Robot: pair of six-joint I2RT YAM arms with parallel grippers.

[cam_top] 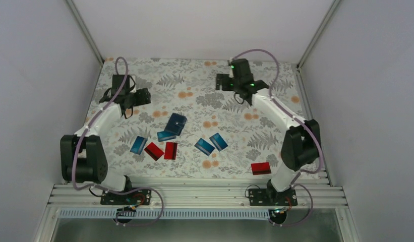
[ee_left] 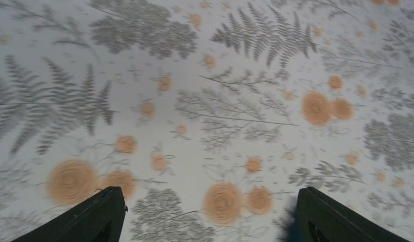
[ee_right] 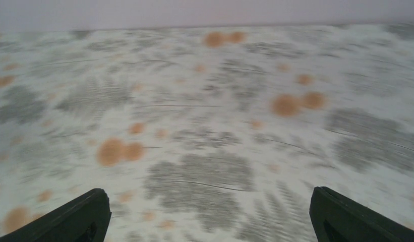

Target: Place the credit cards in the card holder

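Hovering, the left gripper (ee_left: 210, 194) and right gripper (ee_right: 209, 194) stood spread (both empty). Credit cards (cam_top: 169, 150) lay near the card holder (cam_top: 176, 122).

Soft, even light. Top view sharp. Right wrist view motion-blurred throughout. Left wrist view partly motion-blurred; card holder's edge at 5 o'clock by left gripper (ee_left: 210, 191).

The left arm (cam_top: 101, 121) and right arm (cam_top: 275, 108) are showing white shells between chunky black joint housings, each trailing a mauve cable (cam_top: 259, 50) looping up from the aluminium rail (cam_top: 194, 194). Green lights (cam_top: 233, 64) are glowing at the right arm's end farthest from that rail. The left gripper (ee_left: 210, 194) and right gripper (ee_right: 209, 192) are showing dark tapered fingers.
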